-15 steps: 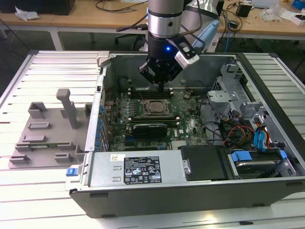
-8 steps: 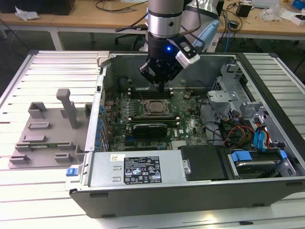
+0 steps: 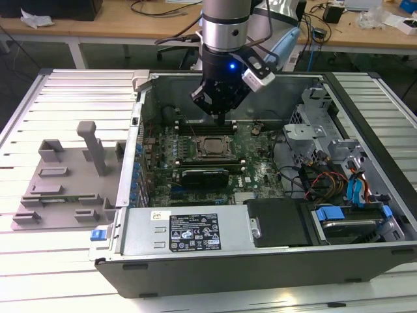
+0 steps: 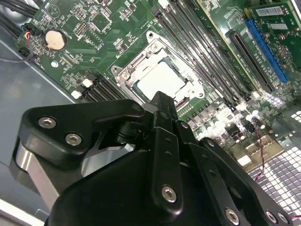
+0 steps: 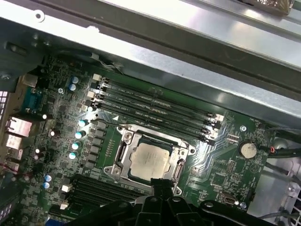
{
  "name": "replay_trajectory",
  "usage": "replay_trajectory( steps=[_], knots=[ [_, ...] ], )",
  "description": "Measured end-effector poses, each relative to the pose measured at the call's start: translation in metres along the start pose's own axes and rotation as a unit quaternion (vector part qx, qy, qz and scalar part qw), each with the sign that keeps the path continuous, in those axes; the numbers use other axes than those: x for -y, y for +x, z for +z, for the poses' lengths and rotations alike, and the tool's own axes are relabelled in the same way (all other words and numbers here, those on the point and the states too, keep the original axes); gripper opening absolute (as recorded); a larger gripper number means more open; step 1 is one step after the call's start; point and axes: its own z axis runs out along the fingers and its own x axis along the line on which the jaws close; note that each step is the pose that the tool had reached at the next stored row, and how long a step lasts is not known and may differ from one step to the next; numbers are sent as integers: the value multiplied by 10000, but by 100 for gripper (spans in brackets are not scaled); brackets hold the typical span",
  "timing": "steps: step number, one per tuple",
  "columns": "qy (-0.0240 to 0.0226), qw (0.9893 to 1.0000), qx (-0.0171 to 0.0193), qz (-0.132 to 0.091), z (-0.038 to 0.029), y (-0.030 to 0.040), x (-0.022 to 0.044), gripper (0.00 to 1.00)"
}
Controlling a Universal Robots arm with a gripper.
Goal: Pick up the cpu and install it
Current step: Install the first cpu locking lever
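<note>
I have the gripper point(image 3: 222, 119) hanging inside the open computer case point(image 3: 195, 257), over the motherboard point(image 3: 260, 163). In the second wrist view the jaws are drawn together into one black tip, and I see nothing between them, so I read the gripper point(image 4: 162, 101) as empty.

The cpu point(image 5: 149, 160) is just below and just ahead of the jaw tips, apart from them. It lies flat in the motherboard socket point(image 5: 123, 151), pale top up, with the metal frame around all its edges. In the second wrist view the cpu point(image 4: 160, 77) looks square to that frame, not tilted or riding on a corner.

The grey tray point(image 3: 65, 189) sits outside the case, well apart from the jaws, and I make out no chip on it.

My judgement is that the pick-up and the placing are done, since the chip is in its seat and the jaws hold nothing. I cannot tell whether the socket's retaining lever is latched, so the install may not be fully finished.
</note>
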Motion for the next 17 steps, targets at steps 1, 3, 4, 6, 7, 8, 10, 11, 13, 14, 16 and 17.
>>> replay_trajectory(
  steps=[1,3,4,6,7,8,10,11,13,14,16,17],
  knots=[
    [-1,10000,2,-32,0,0,0,11],
    [-2,10000,6,-95,0,0,0,11],
    [-2,9999,8,-118,0,0,0,11],
    [-20,9999,14,-120,0,1,1,11],
    [-60,9999,27,-110,1,0,0,11],
    [-120,9999,45,-62,2,0,0,11],
    [-166,9998,58,20,5,0,0,11],
    [-186,9998,63,63,6,0,0,11],
    [-222,9996,70,172,10,0,-1,11],
    [-220,9995,67,232,11,0,-1,11],
    [-214,9989,59,403,14,0,-1,11],
    [-211,9984,54,518,16,0,-1,11]
  ],
)
